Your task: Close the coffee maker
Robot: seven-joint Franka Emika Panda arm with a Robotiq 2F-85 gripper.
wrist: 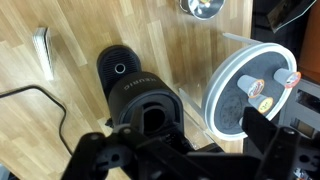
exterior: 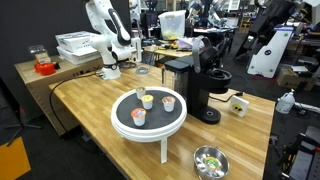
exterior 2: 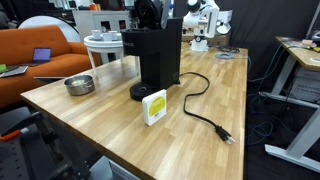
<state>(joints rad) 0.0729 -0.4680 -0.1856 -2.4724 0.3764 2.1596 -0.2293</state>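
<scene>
The black coffee maker (exterior: 188,85) stands on the wooden table and shows in both exterior views (exterior 2: 155,58). In the wrist view I look down on it (wrist: 140,95): the round drip base is at the top, and the rounded top with a dark opening lies just below my camera. Its lid looks raised. My gripper (wrist: 185,150) hovers off to the side of the machine, fingers wide apart and holding nothing. In an exterior view the gripper (exterior 2: 150,12) sits up and to the right of the machine.
A round white stand (exterior: 120,122) with several small cups is next to the machine and also shows in the wrist view (wrist: 222,112). A metal bowl (exterior 2: 80,85), a small yellow-white box (exterior 2: 153,107) and the power cord (exterior 2: 205,112) lie on the table.
</scene>
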